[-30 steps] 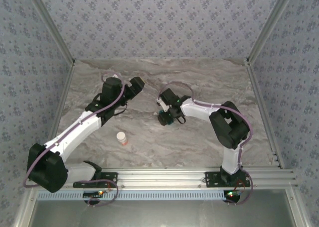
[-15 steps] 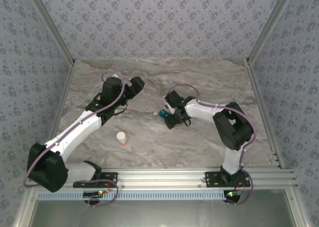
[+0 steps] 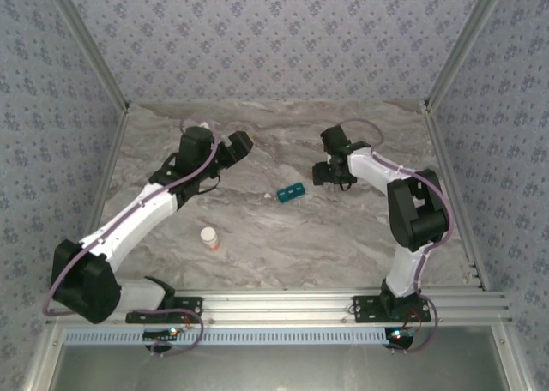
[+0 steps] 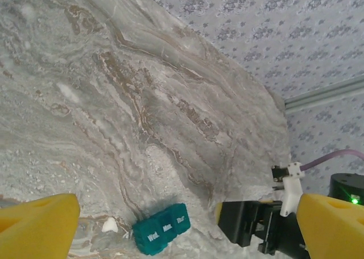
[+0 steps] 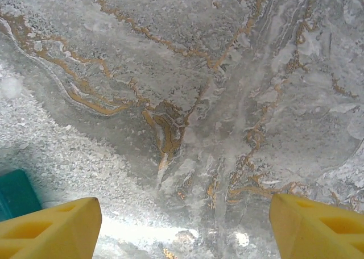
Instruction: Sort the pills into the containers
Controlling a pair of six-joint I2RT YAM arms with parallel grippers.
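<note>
The rectangular teal plastic pill box (image 3: 292, 190) lies mid-table on the veined grey marble table (image 3: 257, 245). The right gripper (image 3: 328, 170), spread and empty, has pulled away from it; the left gripper (image 3: 238, 142) gapes wide, empty.

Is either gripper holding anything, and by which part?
Nothing held: left gripper and right gripper show open, empty jaws; the pill box lies loose on the table.
</note>
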